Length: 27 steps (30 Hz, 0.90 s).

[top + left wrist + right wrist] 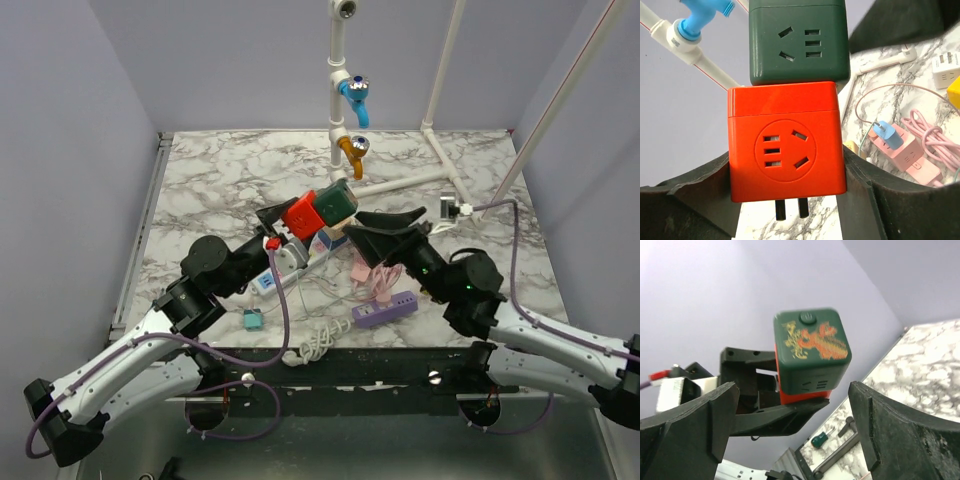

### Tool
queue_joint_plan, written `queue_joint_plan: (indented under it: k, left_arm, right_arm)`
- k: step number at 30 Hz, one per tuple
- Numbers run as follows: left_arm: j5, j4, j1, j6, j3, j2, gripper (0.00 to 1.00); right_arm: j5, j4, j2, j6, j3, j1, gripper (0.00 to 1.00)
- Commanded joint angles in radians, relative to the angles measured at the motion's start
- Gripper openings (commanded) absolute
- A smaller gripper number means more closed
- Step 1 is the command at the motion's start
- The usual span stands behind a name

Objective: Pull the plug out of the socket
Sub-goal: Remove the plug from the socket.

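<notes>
A red cube socket (302,216) with a dark green cube plug (338,203) joined to its far face is held above the table. My left gripper (285,222) is shut on the red cube; in the left wrist view the red cube (786,142) sits between its fingers (690,200), with two prongs showing below it and the green cube (799,42) beyond it. My right gripper (383,229) is open just right of the green cube, apart from it. In the right wrist view the green cube (811,352) floats between and beyond the open fingers (905,430).
A white power strip (285,270), a pink strip with coiled cord (378,280), a purple strip (385,309) and a small teal plug (252,319) lie on the marble table under the arms. A white pipe frame with a blue tap (355,98) and an orange tap (352,150) stands behind.
</notes>
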<state>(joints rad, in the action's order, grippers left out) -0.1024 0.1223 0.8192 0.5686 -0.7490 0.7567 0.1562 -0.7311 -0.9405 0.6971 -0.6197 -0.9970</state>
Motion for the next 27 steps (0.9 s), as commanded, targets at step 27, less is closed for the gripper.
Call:
queue_joint_plan:
  k: [27]
  left_arm:
    - [-0.319, -0.105, -0.029, 0.243, 0.049, -0.186, 0.0]
  right_arm:
    - [-0.375, 0.729, 0.003, -0.404, -0.376, 0.014, 0.97]
